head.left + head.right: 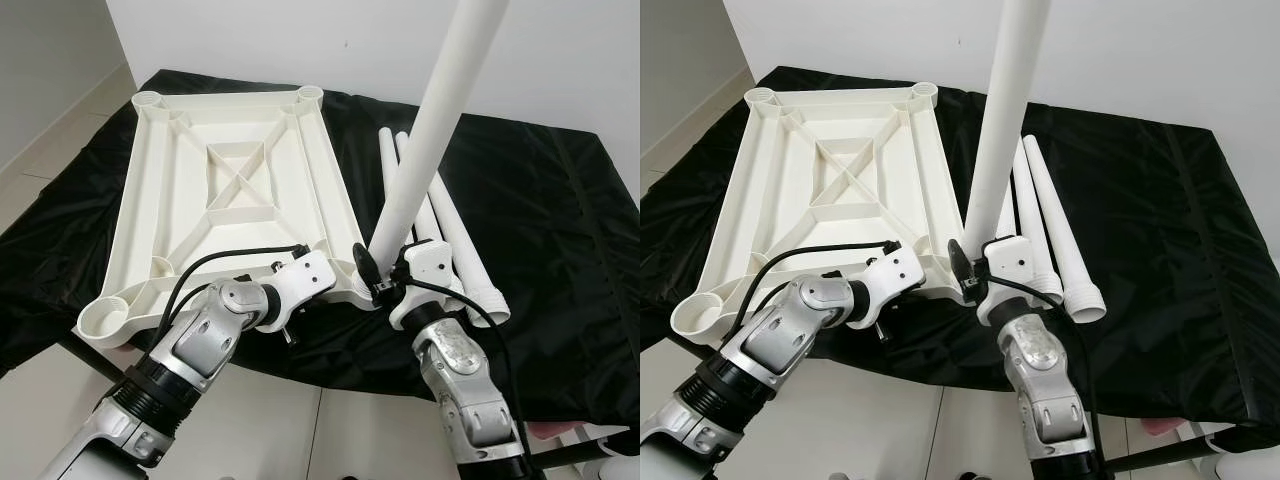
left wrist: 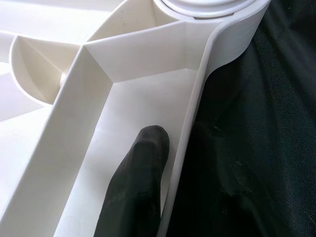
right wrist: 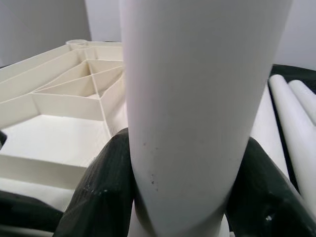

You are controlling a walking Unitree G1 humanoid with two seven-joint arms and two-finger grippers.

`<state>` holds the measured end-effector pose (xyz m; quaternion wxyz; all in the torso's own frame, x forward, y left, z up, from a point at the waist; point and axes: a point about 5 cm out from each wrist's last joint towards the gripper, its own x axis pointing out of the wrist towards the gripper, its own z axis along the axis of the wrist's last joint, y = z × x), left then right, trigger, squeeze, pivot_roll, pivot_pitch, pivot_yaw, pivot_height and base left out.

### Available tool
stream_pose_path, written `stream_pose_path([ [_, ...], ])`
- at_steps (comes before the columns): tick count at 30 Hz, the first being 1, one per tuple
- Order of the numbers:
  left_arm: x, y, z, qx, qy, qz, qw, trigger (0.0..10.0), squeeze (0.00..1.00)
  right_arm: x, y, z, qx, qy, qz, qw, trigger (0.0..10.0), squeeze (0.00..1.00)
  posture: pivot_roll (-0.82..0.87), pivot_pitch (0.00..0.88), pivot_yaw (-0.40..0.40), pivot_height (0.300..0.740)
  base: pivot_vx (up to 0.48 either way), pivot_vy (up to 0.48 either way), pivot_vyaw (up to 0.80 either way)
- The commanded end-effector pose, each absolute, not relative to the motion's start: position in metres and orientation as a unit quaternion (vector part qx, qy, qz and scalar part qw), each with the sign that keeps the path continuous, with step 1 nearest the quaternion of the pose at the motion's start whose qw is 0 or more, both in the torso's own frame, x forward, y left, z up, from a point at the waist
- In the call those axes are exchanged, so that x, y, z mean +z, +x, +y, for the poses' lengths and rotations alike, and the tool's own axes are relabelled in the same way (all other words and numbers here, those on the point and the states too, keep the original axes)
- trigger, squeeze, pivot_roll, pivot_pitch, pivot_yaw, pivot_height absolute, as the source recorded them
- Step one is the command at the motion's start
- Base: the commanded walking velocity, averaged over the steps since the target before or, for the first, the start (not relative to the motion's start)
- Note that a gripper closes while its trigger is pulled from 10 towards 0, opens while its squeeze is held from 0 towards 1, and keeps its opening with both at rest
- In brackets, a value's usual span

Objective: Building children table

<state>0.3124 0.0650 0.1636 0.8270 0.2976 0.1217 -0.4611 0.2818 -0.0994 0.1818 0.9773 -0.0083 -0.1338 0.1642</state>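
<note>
While the right gripper [image 1: 375,272] pinches the upright white leg [image 1: 430,130] near its base at the upturned tabletop's [image 1: 235,190] near corner socket, the left gripper [image 2: 168,163] clamps that tabletop's rim. Stiff, light, smooth plastic: grip low, or the leg may slip or lever sideways.
</note>
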Motion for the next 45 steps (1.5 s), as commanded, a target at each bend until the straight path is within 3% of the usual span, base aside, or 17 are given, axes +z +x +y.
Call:
stream_pose_path([
  [1, 0.159, 0.305, 0.055, -0.491, 0.296, 0.126, 0.810, 10.0, 0.00, 0.180, 0.278, -0.089, 0.173, -0.002, -0.128, 0.977, 10.0, 0.00, -0.09, 0.167, -0.016, 0.740, 0.000, 0.000, 0.00],
  [28, 0.159, 0.305, 0.056, -0.490, 0.297, 0.125, 0.810, 10.0, 0.00, 0.177, 0.276, -0.074, 0.067, 0.008, -0.115, 0.991, 10.0, 0.00, -0.08, 0.147, -0.020, 0.740, 0.000, 0.000, 0.00],
  [45, 0.159, 0.304, 0.053, -0.495, 0.299, 0.121, 0.807, 10.0, 0.00, 0.175, 0.289, -0.087, 0.039, 0.021, -0.087, 0.995, 10.0, 0.00, -0.08, 0.132, -0.016, 0.740, 0.000, 0.000, 0.00],
])
